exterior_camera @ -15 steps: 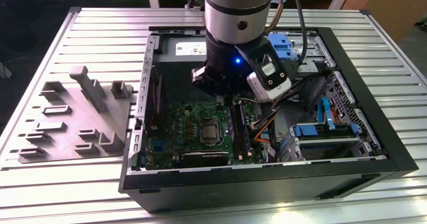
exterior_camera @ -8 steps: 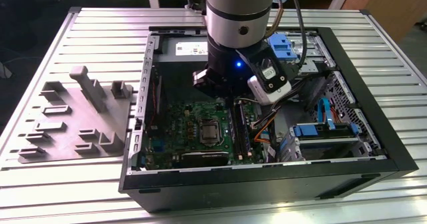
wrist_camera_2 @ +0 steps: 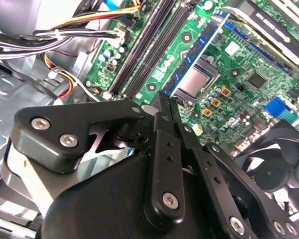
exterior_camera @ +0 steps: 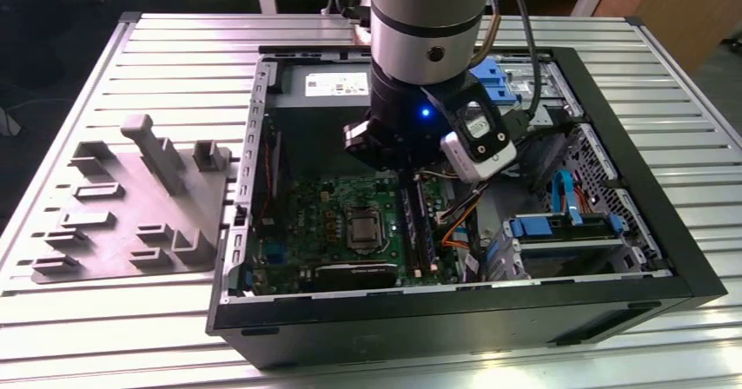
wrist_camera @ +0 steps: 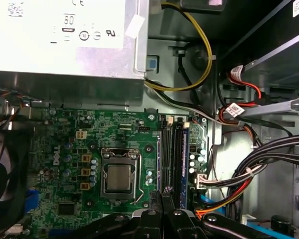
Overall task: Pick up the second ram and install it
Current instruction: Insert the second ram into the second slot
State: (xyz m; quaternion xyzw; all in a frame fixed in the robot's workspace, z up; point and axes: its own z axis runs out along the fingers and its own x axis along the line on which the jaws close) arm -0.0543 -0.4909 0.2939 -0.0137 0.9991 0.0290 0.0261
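A white label (wrist_camera: 65, 22) bearing black print, symbols and a barcode is lying across the grey power supply (wrist_camera: 89, 64) in the first wrist view. In the exterior view it is showing as a pale rectangle with lines too small to make out. White lettering (wrist_camera: 55, 158) is running sideways on the green motherboard (wrist_camera: 139, 129) beside the processor socket, and small white tags (wrist_camera: 234, 110) with tiny print, too fine to make out, are hanging on the cables (wrist_camera: 254, 164) nearby.
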